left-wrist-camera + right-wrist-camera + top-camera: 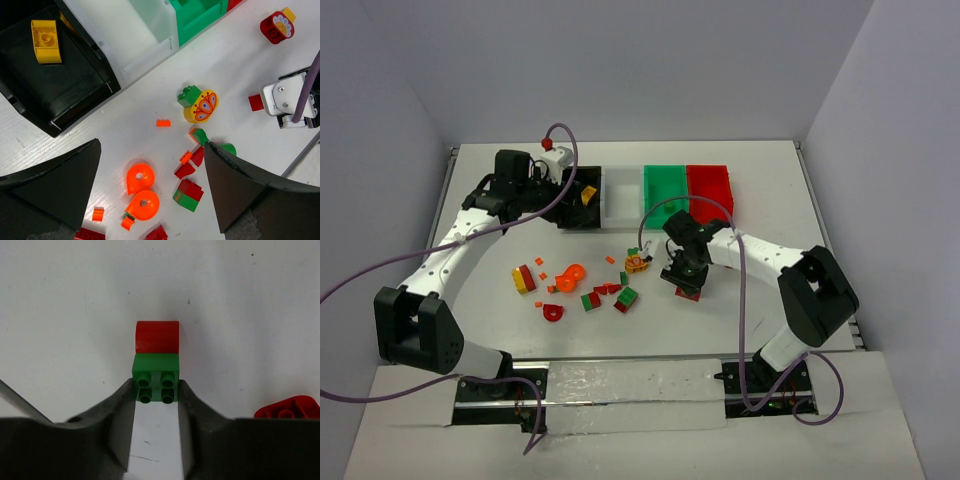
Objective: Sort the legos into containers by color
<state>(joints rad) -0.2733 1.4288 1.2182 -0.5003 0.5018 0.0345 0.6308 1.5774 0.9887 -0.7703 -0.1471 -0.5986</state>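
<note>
My right gripper (156, 390) is shut on a green lego brick (156, 371) with a red rounded piece (157, 336) joined to its far end; both rest on the white table. From above, that gripper (687, 285) sits right of the lego pile. My left gripper (152, 145) stands open and empty, high over loose legos: two orange teardrop pieces (140, 177), a green-and-red brick (188, 195) and a yellow round piece (201, 106). In the top view it (563, 185) hovers by the black container (578, 212), which holds a yellow brick (46, 41).
White (623, 195), green (666, 185) and red (710, 185) containers stand in a row right of the black one at the back. Scattered legos (570, 275) lie mid-table between the arms. Another red lego (290, 408) lies just right of my right gripper.
</note>
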